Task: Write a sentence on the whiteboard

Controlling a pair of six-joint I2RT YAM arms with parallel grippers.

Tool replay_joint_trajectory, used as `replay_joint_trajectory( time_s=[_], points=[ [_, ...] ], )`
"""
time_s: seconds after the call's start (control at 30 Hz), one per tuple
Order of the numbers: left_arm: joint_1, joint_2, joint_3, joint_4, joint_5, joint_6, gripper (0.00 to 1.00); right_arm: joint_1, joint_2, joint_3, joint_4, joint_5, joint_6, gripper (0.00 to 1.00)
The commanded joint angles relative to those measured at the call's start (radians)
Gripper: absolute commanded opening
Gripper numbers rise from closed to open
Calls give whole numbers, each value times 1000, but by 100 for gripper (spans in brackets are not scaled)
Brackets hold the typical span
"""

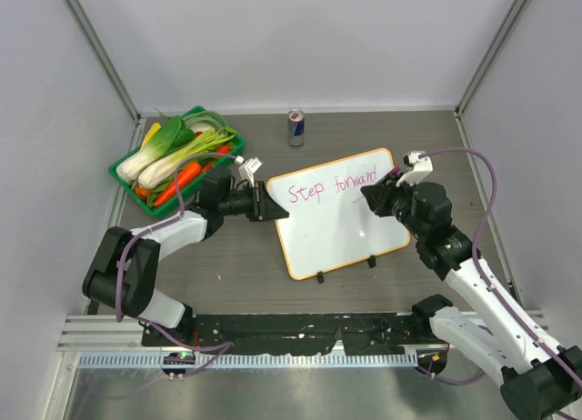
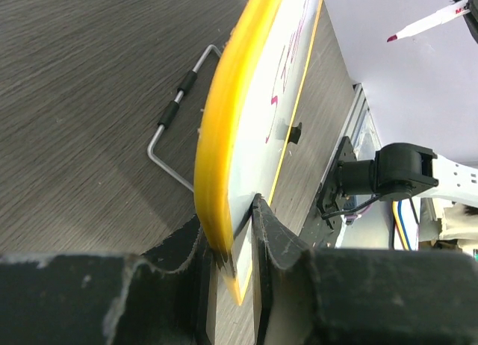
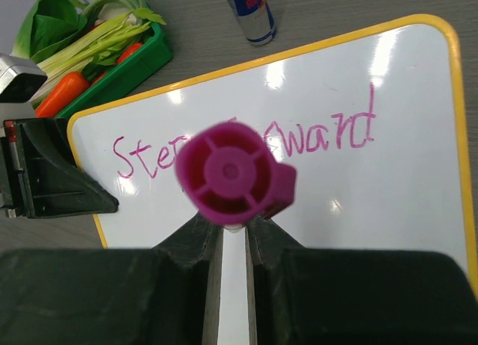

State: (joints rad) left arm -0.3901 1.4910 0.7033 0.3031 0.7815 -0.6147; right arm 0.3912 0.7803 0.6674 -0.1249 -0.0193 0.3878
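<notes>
The whiteboard [image 1: 338,234], white with a yellow-orange rim and two black clips on its near edge, stands tilted on a wire stand [image 2: 173,112]. Pink writing on it, the sentence [image 1: 332,185], reads "Step forward" in one line; it also shows in the right wrist view [image 3: 340,134]. My left gripper [image 1: 269,208] is shut on the board's left rim [image 2: 224,121]. My right gripper [image 1: 377,198] is shut on a magenta marker [image 3: 233,175], above the board's right part. The marker hides the middle of the writing. Its tip [image 2: 393,37] is off the board.
A green tray [image 1: 121,173] of vegetables sits at the back left, close behind my left arm. A drink can [image 1: 296,127] stands behind the board. Grey walls close in the table on three sides.
</notes>
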Motion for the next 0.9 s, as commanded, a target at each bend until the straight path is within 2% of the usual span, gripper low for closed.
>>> replay_joint_trajectory(
  time_s=[0.0, 0.27, 0.53, 0.87],
  points=[
    [-23, -5, -36, -30, -128, 138, 0, 75, 25, 20, 108, -1, -36, 1],
    [-30, -12, -57, -27, -143, 141, 0, 316, 106, 28, 232, 142, -64, 1],
    [-35, 12, -64, -19, -146, 153, 0, 408, 241, 27, 367, 165, -55, 1],
    [-36, 35, -61, -22, -139, 161, 0, 445, 338, 32, 442, 156, -46, 1]
  ],
)
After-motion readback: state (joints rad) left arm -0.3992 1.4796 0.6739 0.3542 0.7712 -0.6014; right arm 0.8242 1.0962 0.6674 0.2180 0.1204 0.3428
